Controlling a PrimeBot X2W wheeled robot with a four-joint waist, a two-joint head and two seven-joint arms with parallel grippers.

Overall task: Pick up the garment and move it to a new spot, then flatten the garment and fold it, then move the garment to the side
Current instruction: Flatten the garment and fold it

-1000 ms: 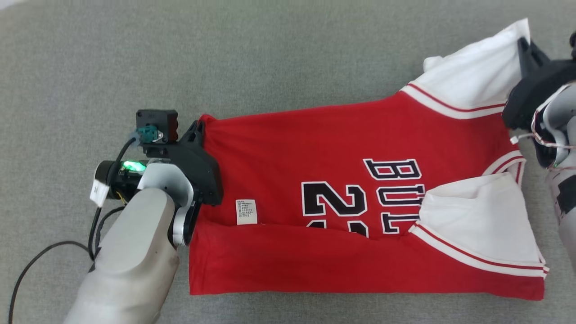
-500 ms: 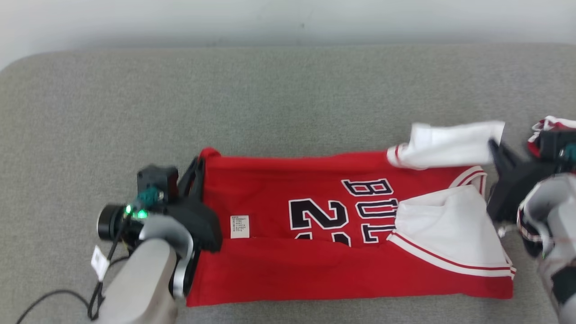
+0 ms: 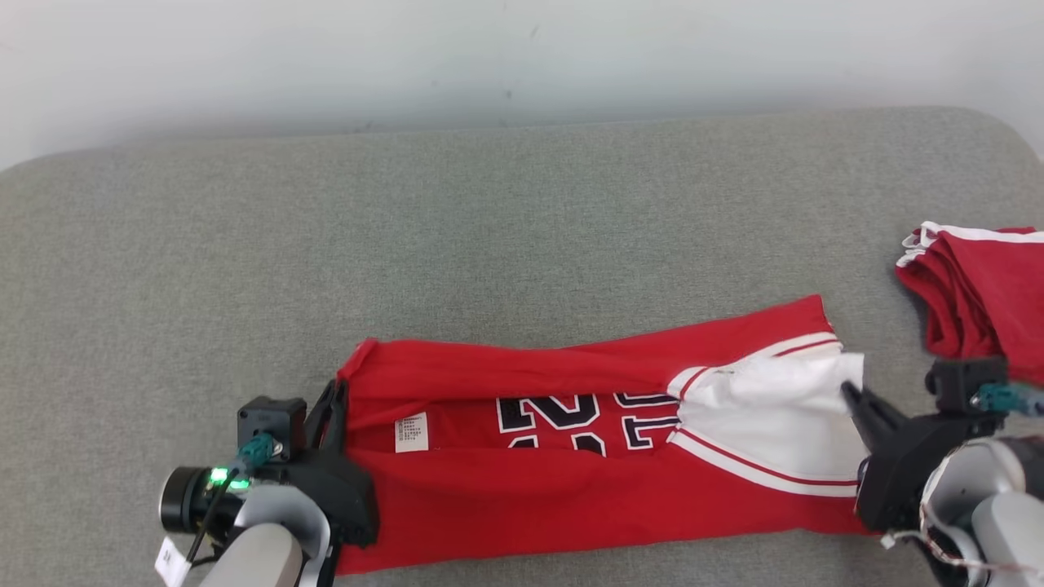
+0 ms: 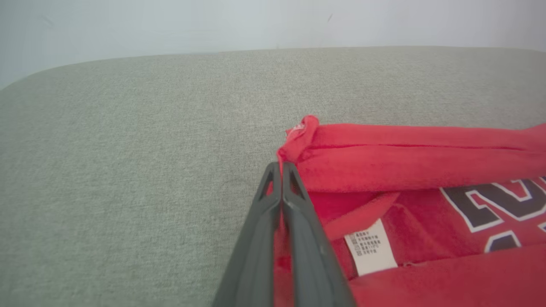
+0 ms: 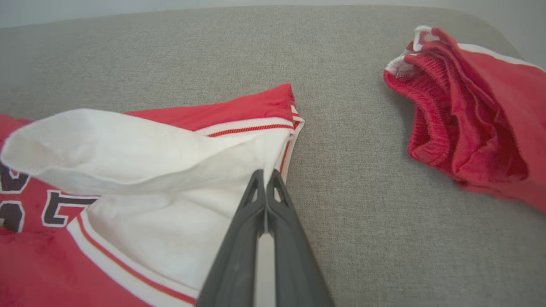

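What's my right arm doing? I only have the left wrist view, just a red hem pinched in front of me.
Observer: The right gripper has its jaws shut on the jersey at its white sleeve, the opposite end from yours.
Operator: Is that sleeve lying flat?
Observer: No. In the right wrist view it billows up in a loose fold above the red cloth.
Operator: Is anything else on the surface?
Observer: Yes. A second red garment lies bunched on the grey cushion, to the right of the jersey and apart from it.
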